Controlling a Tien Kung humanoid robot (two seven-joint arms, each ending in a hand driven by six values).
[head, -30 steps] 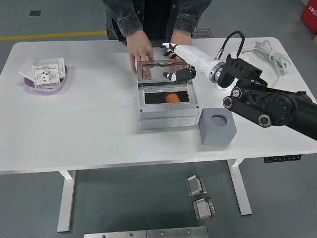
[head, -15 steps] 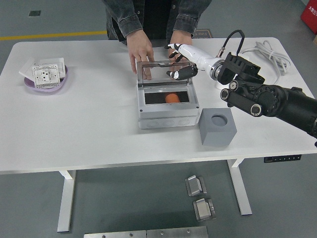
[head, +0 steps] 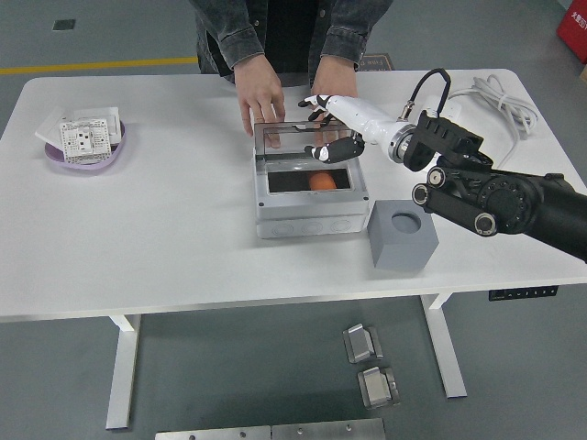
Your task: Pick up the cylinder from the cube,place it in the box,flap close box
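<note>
So the orange cylinder (head: 320,181) was already lying inside the grey box (head: 312,203), with the grey cube (head: 402,235) sitting empty just to the box's right on the desk (head: 165,229). The right hand (head: 336,135) was up against the clear lid (head: 303,142), fingers (head: 337,148) open and spread around its right part, not gripping it as far as I could tell. The lid ran left-right, hinged at the far side and half tilted over the opening, so I'd guess it needed pushing toward the near edge and down. A person's hand (head: 260,92) rested at the far left corner. No left arm around.
</note>
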